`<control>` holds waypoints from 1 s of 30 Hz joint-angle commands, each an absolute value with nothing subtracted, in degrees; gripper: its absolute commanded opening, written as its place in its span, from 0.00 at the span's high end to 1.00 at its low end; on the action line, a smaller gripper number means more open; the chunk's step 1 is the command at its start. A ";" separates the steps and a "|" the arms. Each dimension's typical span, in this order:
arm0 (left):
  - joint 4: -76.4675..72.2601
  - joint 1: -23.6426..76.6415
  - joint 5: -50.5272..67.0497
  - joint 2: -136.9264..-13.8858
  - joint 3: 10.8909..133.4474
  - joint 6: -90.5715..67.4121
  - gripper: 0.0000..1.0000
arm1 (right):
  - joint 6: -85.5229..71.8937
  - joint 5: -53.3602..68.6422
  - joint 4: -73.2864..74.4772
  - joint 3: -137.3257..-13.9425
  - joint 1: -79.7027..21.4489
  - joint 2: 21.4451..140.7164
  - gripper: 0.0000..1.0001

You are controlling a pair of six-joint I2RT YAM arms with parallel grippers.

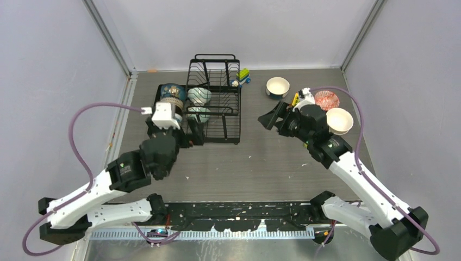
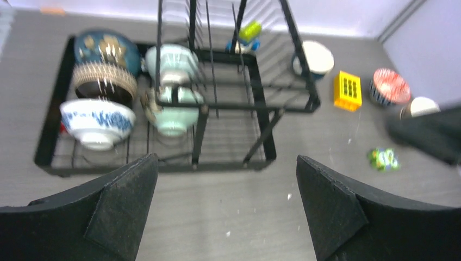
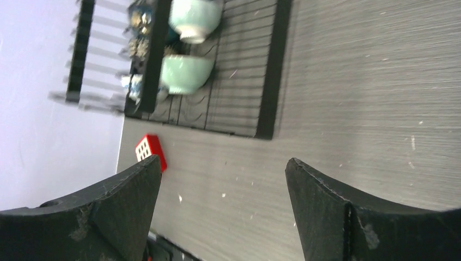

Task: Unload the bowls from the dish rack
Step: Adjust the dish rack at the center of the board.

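Glossy round bowls (image 2: pixel 98 122) in the black wire dish rack (image 2: pixel 260 109); left fingers (image 2: pixel 119 209) and right fingers (image 3: pixel 122 209) spread apart

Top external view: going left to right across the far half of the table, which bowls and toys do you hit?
teal-and-brown bowl → far pale green bowl → toy blocks → white bowl → yellow block → red-patterned bowl → cream bowl
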State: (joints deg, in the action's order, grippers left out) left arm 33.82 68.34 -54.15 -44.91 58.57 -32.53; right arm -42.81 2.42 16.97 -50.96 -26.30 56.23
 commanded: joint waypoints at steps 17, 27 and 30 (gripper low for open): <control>37.34 13.31 -8.81 -62.38 76.92 -38.16 0.01 | -35.98 -8.08 22.66 -35.07 -40.38 35.06 0.12; 38.23 2.75 -1.15 -51.39 56.66 -45.29 0.03 | -37.65 -5.54 10.11 -30.73 -40.41 43.43 0.15; 41.70 2.88 -1.06 -47.33 54.01 -46.17 0.03 | -41.45 -7.84 4.75 -31.94 -40.40 51.37 0.15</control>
State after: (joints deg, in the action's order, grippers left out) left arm 38.98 3.20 -3.42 -53.34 55.59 -43.64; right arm -37.30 -6.31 14.57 -29.80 -40.07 43.51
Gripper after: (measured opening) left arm 0.969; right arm 0.849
